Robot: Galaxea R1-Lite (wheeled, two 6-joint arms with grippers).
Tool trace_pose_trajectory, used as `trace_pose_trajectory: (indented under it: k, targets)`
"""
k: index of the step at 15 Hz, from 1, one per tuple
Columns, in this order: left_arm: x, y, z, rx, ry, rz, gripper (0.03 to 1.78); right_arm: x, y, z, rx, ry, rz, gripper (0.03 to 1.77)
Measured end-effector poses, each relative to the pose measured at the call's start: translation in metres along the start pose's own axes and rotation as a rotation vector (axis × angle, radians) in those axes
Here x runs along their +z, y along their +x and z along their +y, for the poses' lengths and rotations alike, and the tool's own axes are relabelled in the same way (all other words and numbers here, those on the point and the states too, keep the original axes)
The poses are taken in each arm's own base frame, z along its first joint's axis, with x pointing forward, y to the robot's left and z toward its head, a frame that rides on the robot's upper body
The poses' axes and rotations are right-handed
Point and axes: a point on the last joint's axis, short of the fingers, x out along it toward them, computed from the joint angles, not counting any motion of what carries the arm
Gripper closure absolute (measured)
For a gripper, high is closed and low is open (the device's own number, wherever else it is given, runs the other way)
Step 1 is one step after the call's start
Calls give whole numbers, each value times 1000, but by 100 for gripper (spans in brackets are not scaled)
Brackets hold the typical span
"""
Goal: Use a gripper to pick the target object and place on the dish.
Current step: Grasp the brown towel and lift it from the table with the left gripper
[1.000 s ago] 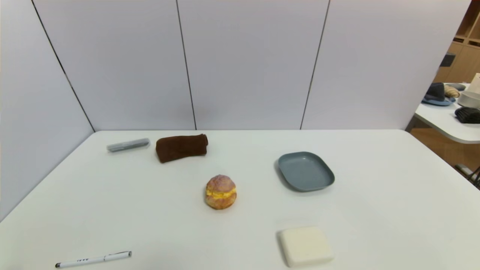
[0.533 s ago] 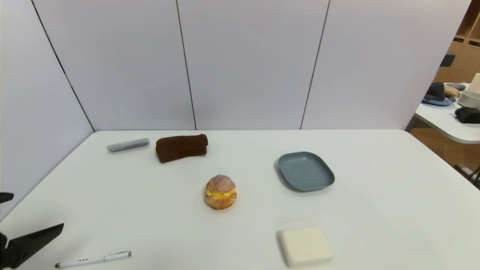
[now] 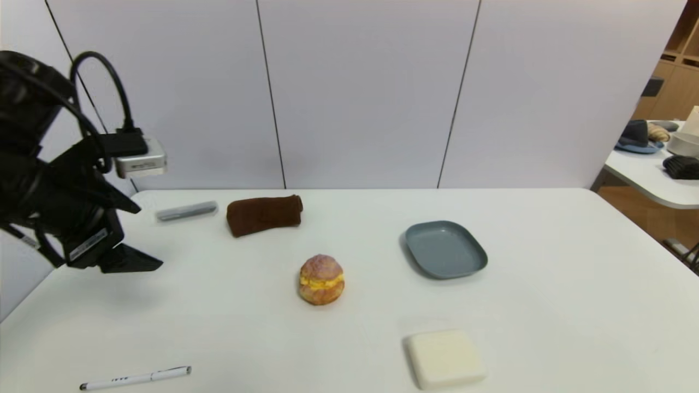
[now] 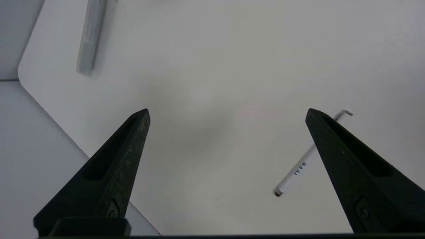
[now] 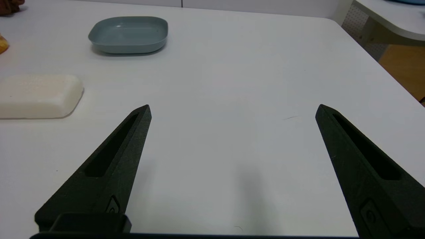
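Relative to the cream puff [image 3: 321, 280], on the same worktop [image 3: 246, 338], items are listed near to far. The right gripper [image 5: 234, 106] is idle on the near side, outside the head view; its fingers stand wide with nothing between them. The white pen [image 3: 136, 377] lies nearer and to the left. The cream square block [image 3: 446, 358] lies nearer and to the right. The left gripper [image 3: 151, 237] is at work, raised above the worktop well to the left of the puff, fingers wide apart and empty. The grey-blue dish [image 3: 446, 249] sits to the right and somewhat farther. The dark brown rolled towel [image 3: 265, 215], the item to be placed, lies farther and to the left, near the back edge. The slim grey item [image 3: 187, 211] is farther left again, beside the towel.

The step in hand is judged to be the left gripper's approach to the towel. It should travel clear of the grey item, centre over the roll, turn to straddle its narrow width, and descend upright. Closing on the middle, through the full thickness, should limit sagging and unrolling.

The towel's underside is hidden. The left arm is cut off at the head view's edge. Only a sliver of towel shows in the right wrist view. What the grey item is cannot be established.
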Motion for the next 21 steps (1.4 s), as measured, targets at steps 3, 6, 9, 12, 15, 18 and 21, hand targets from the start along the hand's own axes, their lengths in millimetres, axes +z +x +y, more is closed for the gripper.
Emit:
trace_pose_trajectory:
  k: [3,6,9,12,15,18,21]
  targets:
    - [26,41,24,-76,115,-19,12,0,0,0,1,0,0,9]
    - [47,76,43,-144,200,-106,12,0,0,0,0,0,0,9]
    - [63,114,59,-184,264,-241,12,0,0,0,0,0,0,9]
    - [73,150,72,-187,290,-390,12,0,0,0,0,0,-1,9]
    - [75,176,78,-213,289,-455,12,0,0,0,0,0,0,9]
    - [75,194,79,-281,240,-496,12,0,0,0,0,0,0,9]
    - [65,211,84,-309,207,-490,12,0,0,0,0,0,-1,9]
